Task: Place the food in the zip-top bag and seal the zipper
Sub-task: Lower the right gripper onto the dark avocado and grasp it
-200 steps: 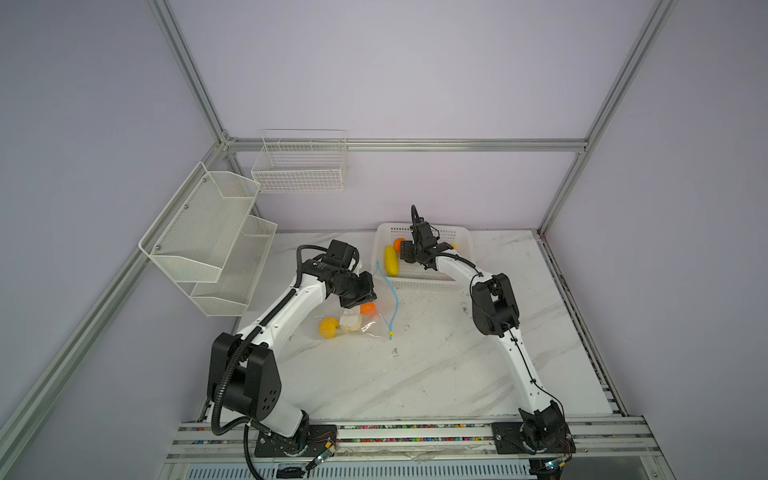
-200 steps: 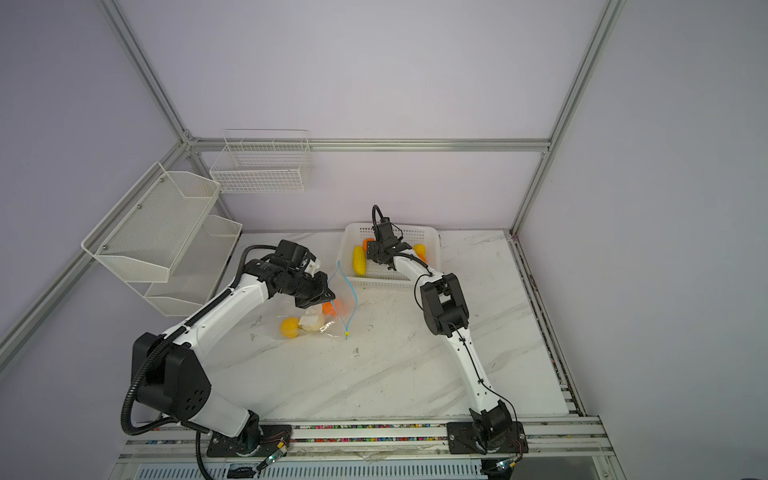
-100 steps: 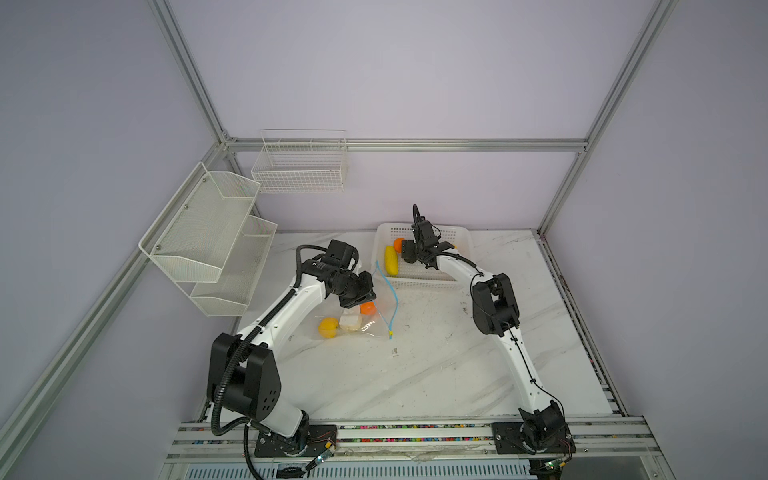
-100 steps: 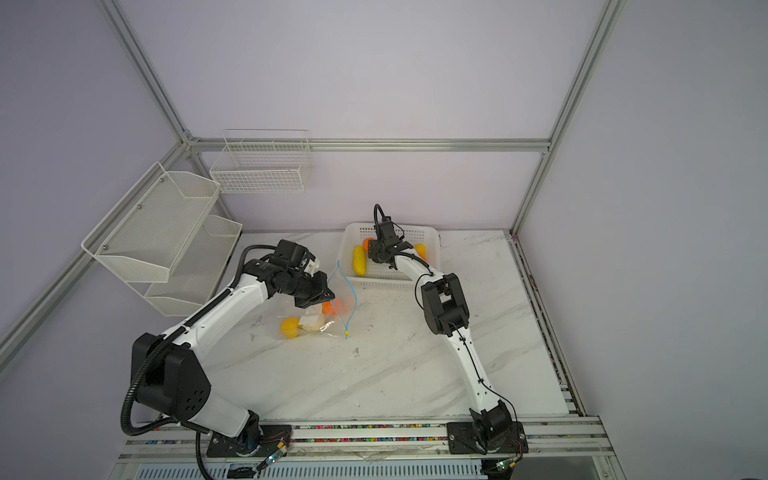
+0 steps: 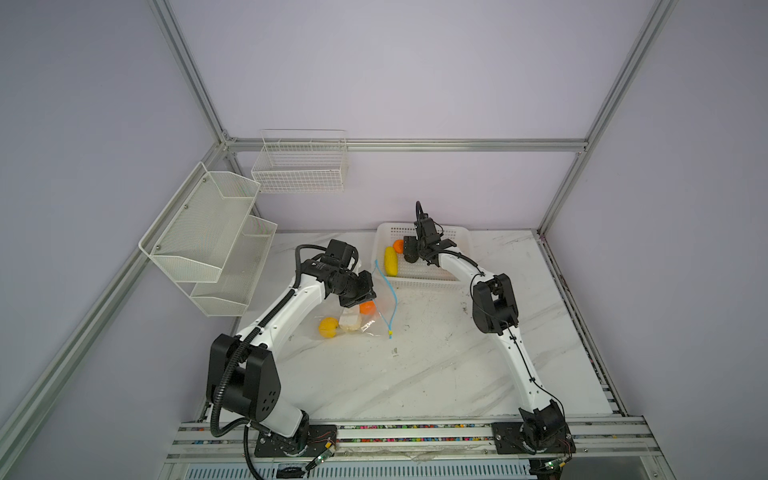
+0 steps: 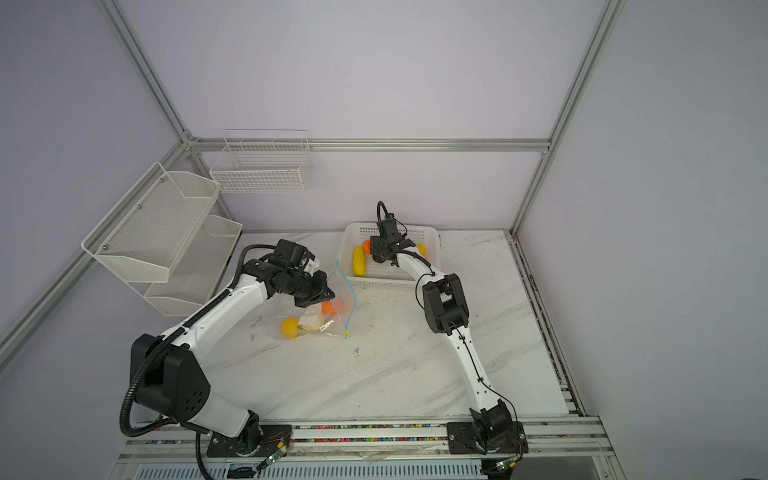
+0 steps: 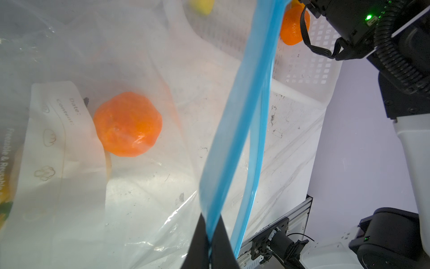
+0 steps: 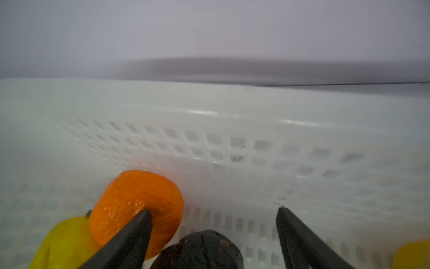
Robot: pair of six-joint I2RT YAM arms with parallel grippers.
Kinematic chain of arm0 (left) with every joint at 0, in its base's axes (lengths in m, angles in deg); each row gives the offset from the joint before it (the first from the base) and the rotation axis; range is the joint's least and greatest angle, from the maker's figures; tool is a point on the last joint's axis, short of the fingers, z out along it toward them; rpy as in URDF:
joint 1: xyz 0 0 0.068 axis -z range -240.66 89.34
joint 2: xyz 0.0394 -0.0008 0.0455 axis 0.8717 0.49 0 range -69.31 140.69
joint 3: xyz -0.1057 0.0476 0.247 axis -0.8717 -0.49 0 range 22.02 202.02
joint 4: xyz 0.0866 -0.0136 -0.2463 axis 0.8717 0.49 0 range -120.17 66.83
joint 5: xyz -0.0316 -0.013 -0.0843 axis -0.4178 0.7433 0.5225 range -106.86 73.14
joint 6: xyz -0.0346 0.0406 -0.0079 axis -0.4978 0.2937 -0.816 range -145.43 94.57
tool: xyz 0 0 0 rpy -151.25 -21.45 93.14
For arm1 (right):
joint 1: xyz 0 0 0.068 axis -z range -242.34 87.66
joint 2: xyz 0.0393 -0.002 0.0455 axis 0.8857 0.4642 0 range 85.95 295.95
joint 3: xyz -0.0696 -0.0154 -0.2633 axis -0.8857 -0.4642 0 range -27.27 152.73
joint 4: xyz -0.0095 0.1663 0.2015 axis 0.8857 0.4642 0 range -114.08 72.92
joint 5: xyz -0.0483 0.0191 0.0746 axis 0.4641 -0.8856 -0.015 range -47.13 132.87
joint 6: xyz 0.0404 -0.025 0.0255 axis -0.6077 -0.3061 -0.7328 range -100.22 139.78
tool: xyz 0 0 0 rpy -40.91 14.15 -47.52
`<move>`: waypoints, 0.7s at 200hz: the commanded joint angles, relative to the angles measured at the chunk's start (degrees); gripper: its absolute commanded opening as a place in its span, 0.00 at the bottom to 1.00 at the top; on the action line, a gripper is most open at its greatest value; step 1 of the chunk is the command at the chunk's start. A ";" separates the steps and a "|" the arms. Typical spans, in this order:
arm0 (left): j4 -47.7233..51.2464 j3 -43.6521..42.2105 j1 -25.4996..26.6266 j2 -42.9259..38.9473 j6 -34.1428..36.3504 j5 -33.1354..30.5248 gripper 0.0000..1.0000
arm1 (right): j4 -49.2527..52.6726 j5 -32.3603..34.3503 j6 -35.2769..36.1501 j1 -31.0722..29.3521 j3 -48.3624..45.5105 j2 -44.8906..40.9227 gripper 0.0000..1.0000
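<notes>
Light-blue zipper (image 7: 244,116) pinched flat between the shut fingers of the left gripper (image 7: 210,246), lifting that edge of the zip-top bag (image 5: 379,290) off the marble table (image 5: 415,374) and holding the mouth agape toward the white basket (image 5: 424,283). Yellow-blue slider tab (image 5: 390,333) hanging at the strip's lower end, near the tabletop. Inside the bag: an orange ball (image 7: 127,124) beside the white label patch (image 7: 58,139), a cream lump (image 7: 108,163) peeking past the label's edge, a yellow round (image 5: 328,327) deeper in. Over at the basket, right gripper (image 8: 214,210) down inside with fingers spread wide, gripping nothing. Between and below those fingers, a black lump (image 8: 200,249); one fingertip overlapping a second orange ball (image 8: 135,198), contact impossible to judge. Alongside, the long yellow piece (image 8: 62,240); another yellow fruit (image 6: 421,249) at the basket's opposite end, just visible in a top view and the right wrist view.
</notes>
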 commanded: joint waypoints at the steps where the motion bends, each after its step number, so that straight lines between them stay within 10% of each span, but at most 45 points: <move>1: -1.22 1.88 -0.31 -2.00 0.01 0.14 0.00 | 3.57 -1.21 -0.63 0.11 -0.58 0.47 0.86; 140: -2.52 0.06 -0.26 -2.44 0.02 0.33 0.00 | 1.32 0.37 1.35 0.13 -4.87 -3.60 0.80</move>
